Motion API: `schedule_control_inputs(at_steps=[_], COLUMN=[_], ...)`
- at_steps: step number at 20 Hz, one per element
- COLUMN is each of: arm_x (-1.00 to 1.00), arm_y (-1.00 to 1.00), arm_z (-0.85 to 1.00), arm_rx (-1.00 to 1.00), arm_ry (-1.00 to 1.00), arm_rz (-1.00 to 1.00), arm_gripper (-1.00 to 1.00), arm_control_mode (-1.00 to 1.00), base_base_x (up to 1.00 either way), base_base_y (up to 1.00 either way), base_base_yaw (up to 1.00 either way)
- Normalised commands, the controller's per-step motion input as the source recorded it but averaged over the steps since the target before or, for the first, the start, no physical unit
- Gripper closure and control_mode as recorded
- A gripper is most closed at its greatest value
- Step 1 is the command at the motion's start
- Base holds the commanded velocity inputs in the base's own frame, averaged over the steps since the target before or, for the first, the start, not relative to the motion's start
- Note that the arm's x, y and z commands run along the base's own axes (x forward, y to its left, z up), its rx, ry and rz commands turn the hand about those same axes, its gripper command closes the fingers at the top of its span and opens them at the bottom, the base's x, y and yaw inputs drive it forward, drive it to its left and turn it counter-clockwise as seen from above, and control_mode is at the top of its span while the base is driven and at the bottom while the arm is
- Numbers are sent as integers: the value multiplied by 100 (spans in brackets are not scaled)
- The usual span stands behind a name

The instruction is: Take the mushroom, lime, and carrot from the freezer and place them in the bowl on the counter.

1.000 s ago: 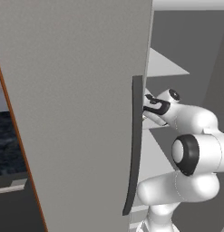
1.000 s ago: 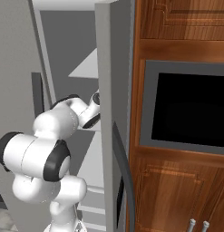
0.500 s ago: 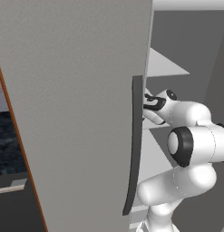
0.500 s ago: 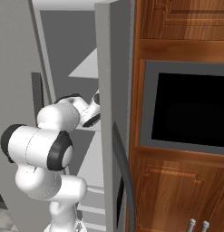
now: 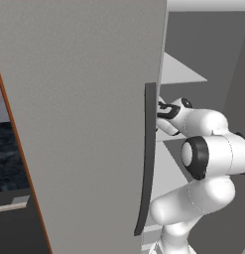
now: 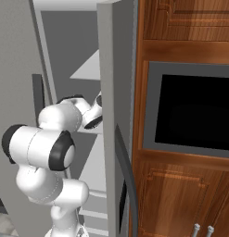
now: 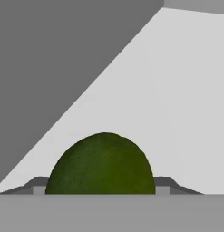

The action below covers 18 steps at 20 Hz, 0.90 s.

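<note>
Sitting right in front of the hand camera is the lime (image 7: 100, 164), round and dark green. It rests on a white shelf (image 7: 177, 99) inside the freezer (image 5: 79, 114). The lime is so close that its lower part is cut off at the bottom of the hand view. A small grey finger tip (image 7: 37, 185) peeks out on one side of it, and another one peeks out on the other side. The jaws stand on both sides of the lime, but I cannot tell if they press on it or are just beside it.

Past the lime, the white shelf runs on toward the back. A grey wall (image 7: 63, 59) of the freezer stands along one side of it.

From the left base view, the white arm (image 5: 208, 158) reaches in behind the big grey freezer door, past the dark handle strip (image 5: 148, 158). The hand goes in over a shelf.

From the right base view, the arm bends into the open freezer. Brown wooden cabinets (image 6: 181, 194) and a dark oven window (image 6: 194, 115) stand beside it.
</note>
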Motion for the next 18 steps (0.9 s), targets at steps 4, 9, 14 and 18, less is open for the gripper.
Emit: schedule_control_inputs(at_steps=[4,9,14,18], arm_x=[-45,-55,-44,-73], arm_y=[-13,-12,-28,-29], arm_z=[2,26,63,48], arm_rx=[0,0,0,0], arm_ry=[-6,0,0,0], arm_rz=[0,-2,-2,-5], arm_gripper=[100,100,100,100], arm_control_mode=[-100,-100,-100,-100], base_base_x=[0,0,0,0], base_base_y=[0,0,0,0], base_base_yaw=[0,0,0,0])
